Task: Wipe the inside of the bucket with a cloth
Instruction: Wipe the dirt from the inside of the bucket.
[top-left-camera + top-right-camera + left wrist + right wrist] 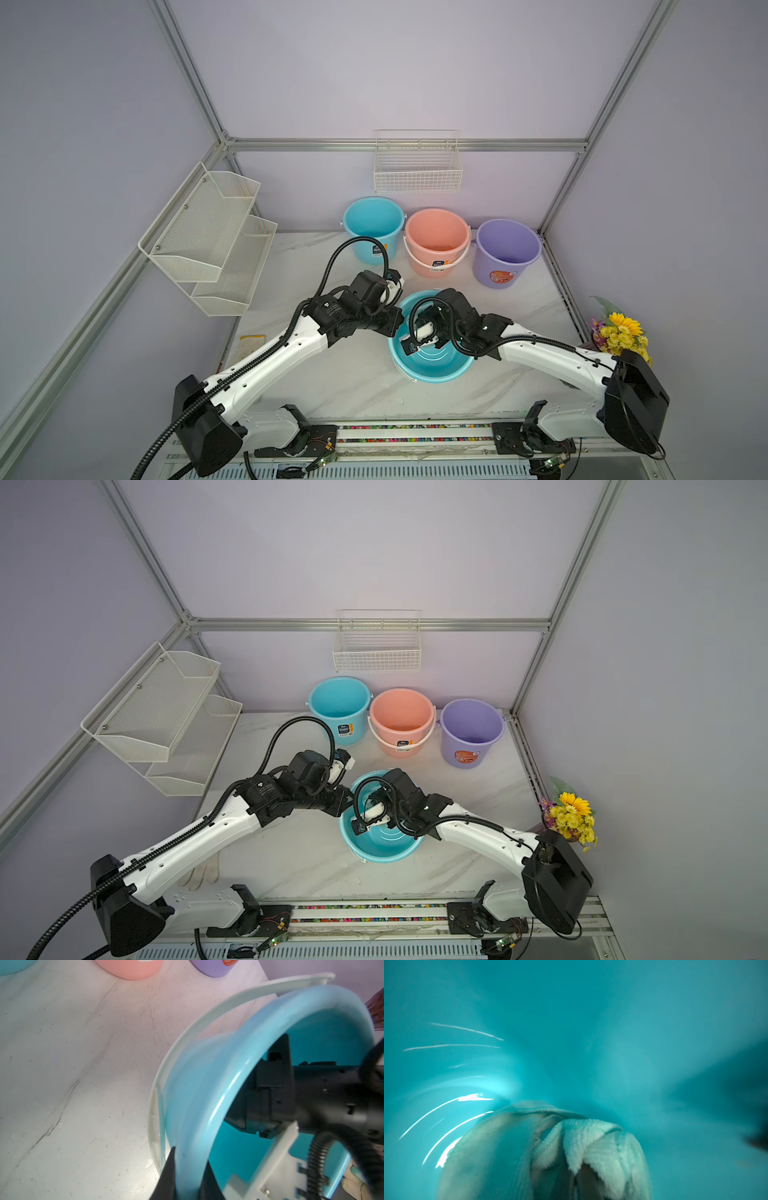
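Wiping well means pressing the cloth (pixel 602 1147) flat against the wall of the bucket (pixel 440 376) and sweeping full arcs. I would work from floor to rim, not letting loose folds bunch ahead of the stroke. The bucket sits mid-tabletop, nearer the front edge, apparently tipped. The right gripper (pixel 409 345) reaches down inside it with the wrist bent steeply, jaws pressed together on the bunched cloth, which touches the inner wall. The left gripper (pixel 187 1174) pinches the rim on the side facing the left edge — forearm stretched low across the tabletop, bracing the bucket.
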Robot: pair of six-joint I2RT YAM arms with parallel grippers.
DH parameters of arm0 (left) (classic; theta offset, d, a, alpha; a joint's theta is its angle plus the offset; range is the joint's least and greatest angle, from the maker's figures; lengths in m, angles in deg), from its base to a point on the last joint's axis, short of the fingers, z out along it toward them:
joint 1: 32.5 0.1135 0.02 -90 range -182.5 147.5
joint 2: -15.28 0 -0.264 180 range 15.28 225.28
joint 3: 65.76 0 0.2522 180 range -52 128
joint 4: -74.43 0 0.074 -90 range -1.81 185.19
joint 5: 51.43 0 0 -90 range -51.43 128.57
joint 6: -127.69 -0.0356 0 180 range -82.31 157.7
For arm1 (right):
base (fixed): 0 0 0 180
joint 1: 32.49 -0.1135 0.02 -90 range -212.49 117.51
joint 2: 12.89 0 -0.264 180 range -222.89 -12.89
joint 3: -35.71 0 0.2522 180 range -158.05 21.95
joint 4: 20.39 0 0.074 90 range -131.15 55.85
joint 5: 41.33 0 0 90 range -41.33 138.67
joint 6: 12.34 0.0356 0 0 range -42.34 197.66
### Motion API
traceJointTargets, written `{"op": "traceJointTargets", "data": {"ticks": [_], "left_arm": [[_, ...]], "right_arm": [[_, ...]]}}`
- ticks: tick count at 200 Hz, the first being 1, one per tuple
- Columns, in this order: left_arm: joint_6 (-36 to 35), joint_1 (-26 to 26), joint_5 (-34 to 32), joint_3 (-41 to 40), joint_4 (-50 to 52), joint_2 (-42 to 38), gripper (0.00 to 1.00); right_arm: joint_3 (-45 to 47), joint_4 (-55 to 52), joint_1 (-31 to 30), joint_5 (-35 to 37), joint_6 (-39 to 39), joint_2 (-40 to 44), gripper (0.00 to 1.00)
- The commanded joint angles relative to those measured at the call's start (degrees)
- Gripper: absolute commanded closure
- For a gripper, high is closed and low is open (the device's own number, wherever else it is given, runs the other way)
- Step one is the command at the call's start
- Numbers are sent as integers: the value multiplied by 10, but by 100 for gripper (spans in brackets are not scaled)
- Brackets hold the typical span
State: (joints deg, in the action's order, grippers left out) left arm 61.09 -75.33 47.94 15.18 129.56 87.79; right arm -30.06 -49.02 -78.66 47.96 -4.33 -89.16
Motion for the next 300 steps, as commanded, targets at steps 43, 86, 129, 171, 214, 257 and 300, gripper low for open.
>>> {"op": "traceJointTargets", "data": {"ticks": [43, 86, 129, 171, 214, 257, 300], "left_arm": [[1, -2, 24, 12, -35, -15, 100], [1, -2, 25, 11, -35, -15, 100], [1, -2, 22, 12, -33, -16, 100], [2, -2, 17, 10, -32, -18, 100], [2, -2, 13, 11, -31, -19, 100], [3, -2, 11, 13, -31, -15, 100], [3, -2, 8, 16, -32, -16, 100]], "right_arm": [[-40, 47, -45, 37, -103, 72, 100], [-55, 69, -75, 99, -133, 73, 100], [-74, 5, -76, 230, -106, 69, 100], [-113, -141, -93, 329, -23, 78, 100], [-189, -386, -115, 341, 111, 64, 100], [-282, -598, -136, 258, 259, 15, 100], [-313, -657, -141, 114, 347, -5, 100]]}}
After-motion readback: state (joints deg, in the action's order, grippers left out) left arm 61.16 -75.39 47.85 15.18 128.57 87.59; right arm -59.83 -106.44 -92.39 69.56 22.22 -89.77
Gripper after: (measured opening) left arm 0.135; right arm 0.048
